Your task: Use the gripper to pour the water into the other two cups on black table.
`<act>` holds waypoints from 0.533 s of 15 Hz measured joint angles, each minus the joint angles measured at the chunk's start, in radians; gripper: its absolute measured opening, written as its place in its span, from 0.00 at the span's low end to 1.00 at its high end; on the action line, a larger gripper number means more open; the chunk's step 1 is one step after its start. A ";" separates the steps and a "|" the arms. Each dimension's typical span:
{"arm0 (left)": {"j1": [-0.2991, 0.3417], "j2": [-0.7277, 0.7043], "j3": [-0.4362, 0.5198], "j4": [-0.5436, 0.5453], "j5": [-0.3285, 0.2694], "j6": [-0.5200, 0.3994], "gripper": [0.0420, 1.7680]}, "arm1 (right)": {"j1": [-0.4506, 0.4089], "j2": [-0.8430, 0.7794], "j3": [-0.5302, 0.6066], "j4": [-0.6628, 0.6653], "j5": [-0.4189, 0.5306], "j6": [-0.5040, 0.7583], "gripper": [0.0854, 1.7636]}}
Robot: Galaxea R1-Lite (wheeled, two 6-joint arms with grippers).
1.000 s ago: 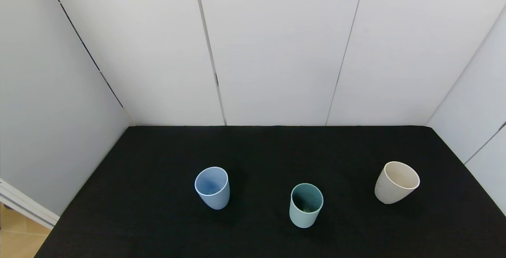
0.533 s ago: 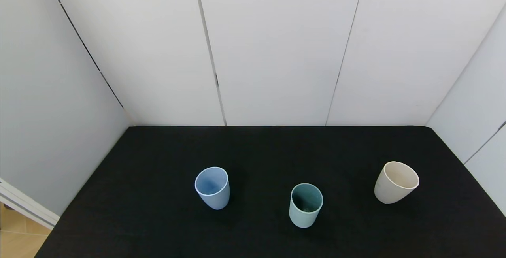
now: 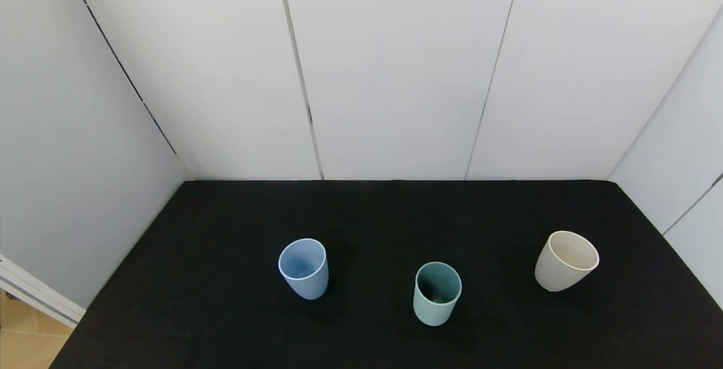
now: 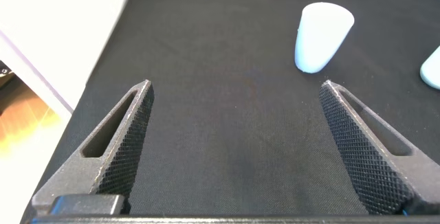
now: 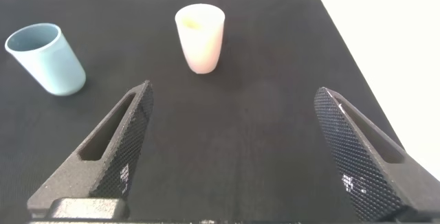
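Three cups stand upright on the black table (image 3: pixel 395 211). The light blue cup (image 3: pixel 304 269) is at the left, the teal-green cup (image 3: pixel 436 294) in the middle near the front, the cream-beige cup (image 3: pixel 565 260) at the right. No water glint shows. Neither arm shows in the head view. My left gripper (image 4: pixel 235 114) is open and empty above bare table, with the blue cup (image 4: pixel 322 36) ahead of it. My right gripper (image 5: pixel 234 117) is open and empty, with the cream-beige cup (image 5: pixel 200 37) and the teal-green cup (image 5: pixel 47 58) ahead of it.
White panel walls (image 3: pixel 395 69) enclose the table at the back and both sides. The table's left edge (image 4: pixel 103 66) drops to a wooden floor (image 3: pixel 22 335).
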 joint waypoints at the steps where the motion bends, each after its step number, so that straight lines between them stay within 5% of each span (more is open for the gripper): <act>1: 0.000 0.000 0.000 0.000 0.000 0.000 0.97 | 0.000 -0.001 0.000 -0.002 0.000 -0.001 0.96; 8: 0.000 0.000 0.000 0.000 0.000 0.000 0.97 | 0.000 -0.002 0.001 -0.001 0.001 -0.006 0.96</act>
